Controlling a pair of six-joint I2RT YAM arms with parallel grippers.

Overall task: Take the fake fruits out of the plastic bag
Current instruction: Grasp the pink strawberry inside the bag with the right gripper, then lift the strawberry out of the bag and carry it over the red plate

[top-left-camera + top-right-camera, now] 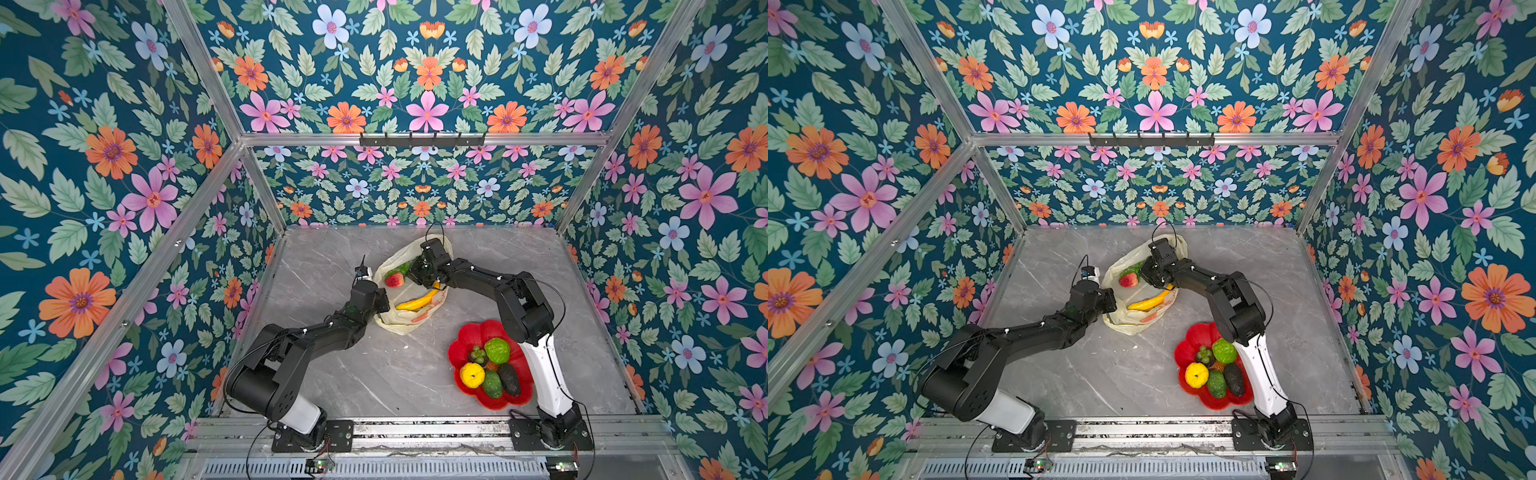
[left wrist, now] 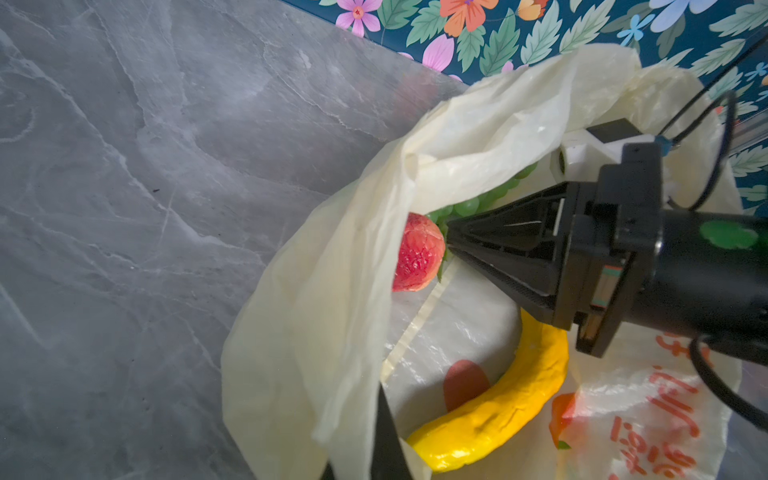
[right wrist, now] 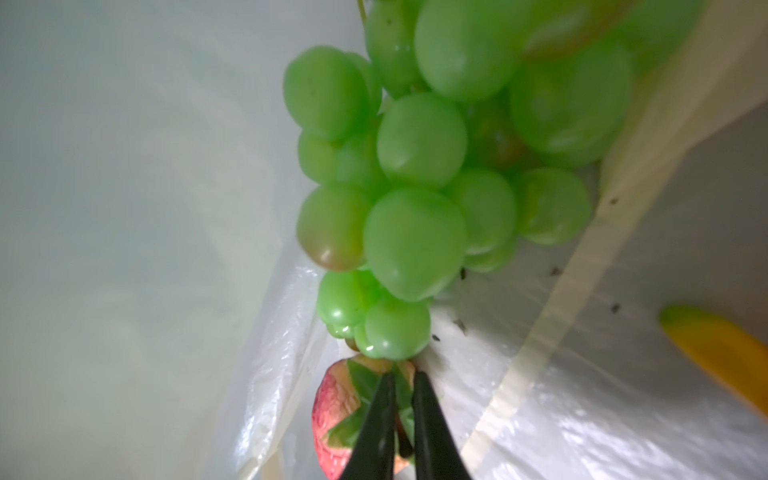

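The pale-yellow plastic bag (image 1: 400, 326) (image 1: 1130, 325) lies open at the middle of the table. Inside it are a red strawberry (image 1: 395, 279) (image 2: 417, 253) (image 3: 332, 415), a green grape bunch (image 1: 400, 268) (image 3: 415, 166) and a yellow banana (image 1: 417, 300) (image 2: 498, 407). My right gripper (image 1: 408, 275) (image 3: 404, 378) reaches into the bag mouth and is shut on the strawberry's green leaf cap. At the bag's near left edge, my left gripper (image 1: 384, 308) (image 2: 385, 432) is shut on the bag film, which drapes over its finger and holds the mouth up.
A red flower-shaped dish (image 1: 469, 332) stands at the front right beside the right arm. It holds a lime-green bumpy fruit (image 1: 496, 350), a lemon (image 1: 472, 375), two dark avocados (image 1: 500, 381) and a mangosteen (image 1: 478, 355). Floral walls enclose the grey marble table (image 1: 353, 374).
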